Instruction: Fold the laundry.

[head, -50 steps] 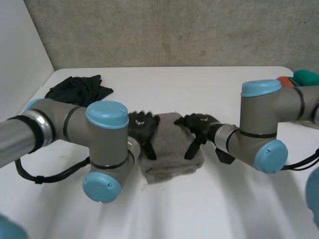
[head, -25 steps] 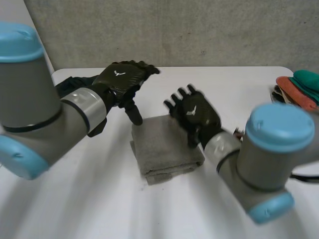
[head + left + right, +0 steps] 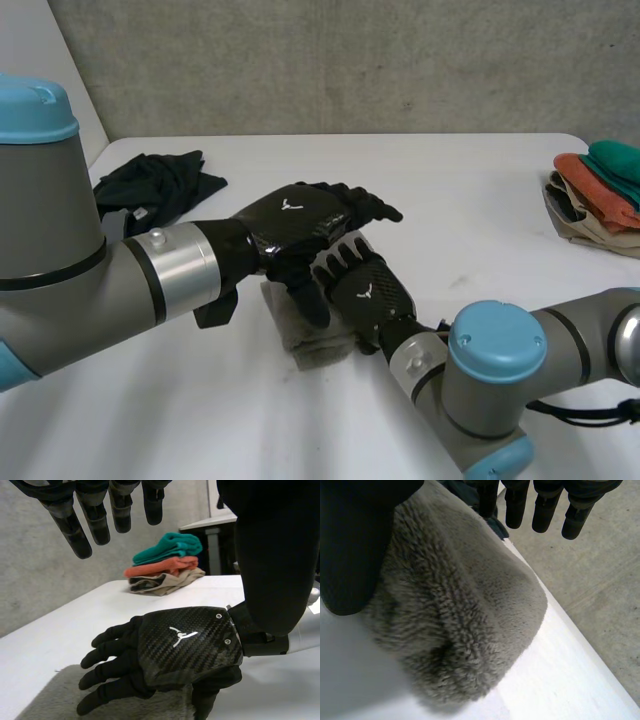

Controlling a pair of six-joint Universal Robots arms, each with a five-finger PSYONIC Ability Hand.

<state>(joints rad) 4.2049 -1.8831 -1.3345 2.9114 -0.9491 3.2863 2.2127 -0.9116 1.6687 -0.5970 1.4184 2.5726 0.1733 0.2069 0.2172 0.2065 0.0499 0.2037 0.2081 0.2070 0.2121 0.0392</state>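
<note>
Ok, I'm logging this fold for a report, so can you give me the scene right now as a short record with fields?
towel: grey, folded, near the table's middle
left hand: open, raised above the towel and the right hand
right hand: open, palm down over the towel
black garment: crumpled, far left corner
folded stack: teal, orange, beige, at the right edge
table: white

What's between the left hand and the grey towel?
The right hand, open, lies over the grey towel beneath the left hand, as the left wrist view shows.
</note>
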